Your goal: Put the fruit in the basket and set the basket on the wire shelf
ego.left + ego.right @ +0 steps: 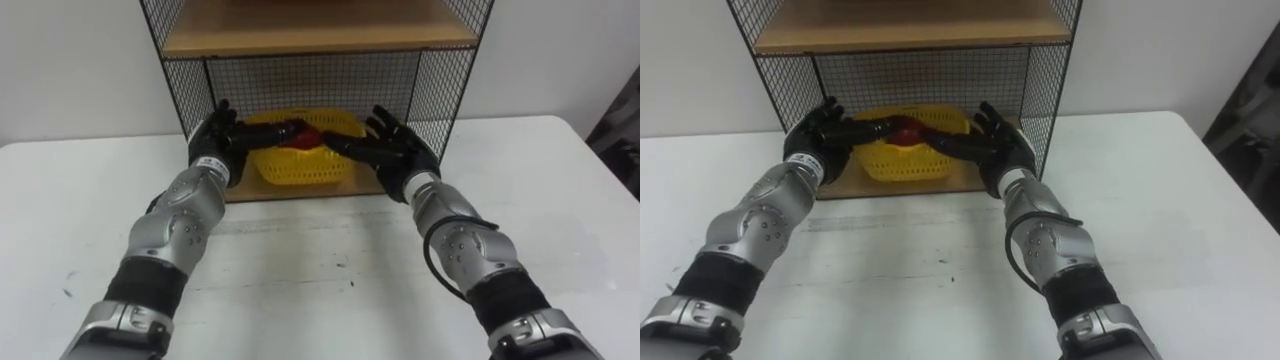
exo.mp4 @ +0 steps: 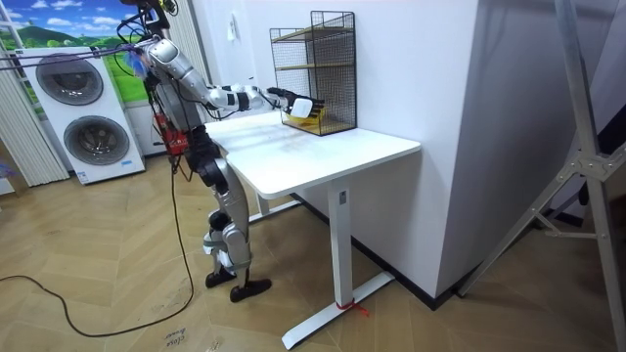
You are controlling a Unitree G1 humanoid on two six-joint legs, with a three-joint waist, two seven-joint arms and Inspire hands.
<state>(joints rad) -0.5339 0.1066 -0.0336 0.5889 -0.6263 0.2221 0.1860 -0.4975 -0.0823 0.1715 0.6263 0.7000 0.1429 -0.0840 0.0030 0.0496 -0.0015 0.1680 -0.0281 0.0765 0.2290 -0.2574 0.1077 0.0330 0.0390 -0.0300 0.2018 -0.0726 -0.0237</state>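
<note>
Upper centre of the eye views: the yellow basket (image 1: 300,165) sits inside the lower bay of the wire shelf (image 1: 190,95), on or just above its bottom board (image 1: 372,188); contact underneath cannot be confirmed. Red fruit (image 1: 305,137) lies in the basket, at mid-rim height.

Basket long axis runs left to right across the frame. The left hand (image 1: 215,138) is at its left end and the right hand (image 1: 400,152) at its right end, so both are equally near. Each hand's fingers are stretched out fairly straight, laid inward over the rim towards the fruit, not clenched.

Clearances: side mesh stands just outside each wrist, and the right one looks the tighter. The upper board (image 1: 320,35) caps the bay above the hands. The back mesh closes the bay behind the basket. Open room lies only towards the bottom of the frame, over the white table (image 1: 330,280).

Assessment: placement looks near complete. The coming move would be a straight withdrawal down-frame, hands clear of rim and mesh.
</note>
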